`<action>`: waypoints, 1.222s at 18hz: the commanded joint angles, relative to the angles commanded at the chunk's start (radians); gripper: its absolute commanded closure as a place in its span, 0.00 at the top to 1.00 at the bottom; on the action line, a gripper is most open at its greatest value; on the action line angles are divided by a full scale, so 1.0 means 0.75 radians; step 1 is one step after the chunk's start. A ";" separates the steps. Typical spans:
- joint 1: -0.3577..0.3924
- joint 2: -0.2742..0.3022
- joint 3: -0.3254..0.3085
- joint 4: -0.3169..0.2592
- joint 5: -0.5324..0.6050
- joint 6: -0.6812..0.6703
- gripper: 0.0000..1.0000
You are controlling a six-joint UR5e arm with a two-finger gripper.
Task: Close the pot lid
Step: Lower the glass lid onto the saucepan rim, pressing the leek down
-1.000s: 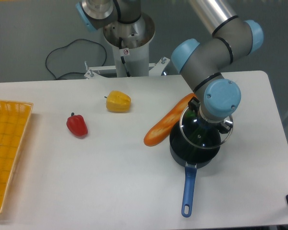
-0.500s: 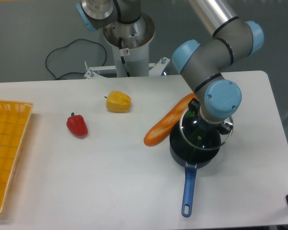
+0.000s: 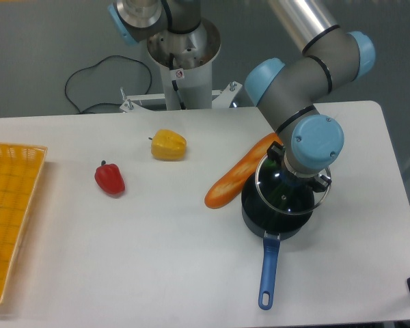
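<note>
Risk first: lid [image 3: 285, 191] hangs over the pot [image 3: 277, 212] but sits shifted toward 2 o'clock, silver rim overhanging the pot's wall on that side, so a release now would likely leave it cocked on the edge or sliding off onto the desk [image 3: 157, 246]. Could also catch the orange bread-like loaf [image 3: 240, 174] leaning against the pot at 10 o'clock, nudging it or tipping the lid on the way down. Hand [image 3: 294, 179] mostly hidden beneath the blue wrist cap; cannot tell how the fingers stand, though presumably clamped on the lid's knob, itself out of sight. Pot rests at the desk's right-centre, blue handle [image 3: 267, 270] pointing toward 6 o'clock. Red pepper [image 3: 110, 178] and yellow pepper [image 3: 169, 145] lie well apart at 9 to 10 o'clock from the pot, no hazard. Compared with a second ago: wrist and lid have barely moved; pot, loaf and peppers unmoved.
</note>
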 joint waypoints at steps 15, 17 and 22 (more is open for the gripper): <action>-0.025 -0.039 0.020 0.020 0.002 -0.094 0.52; -0.027 -0.049 0.035 0.022 -0.002 -0.135 0.52; -0.029 -0.057 0.037 0.027 -0.002 -0.139 0.52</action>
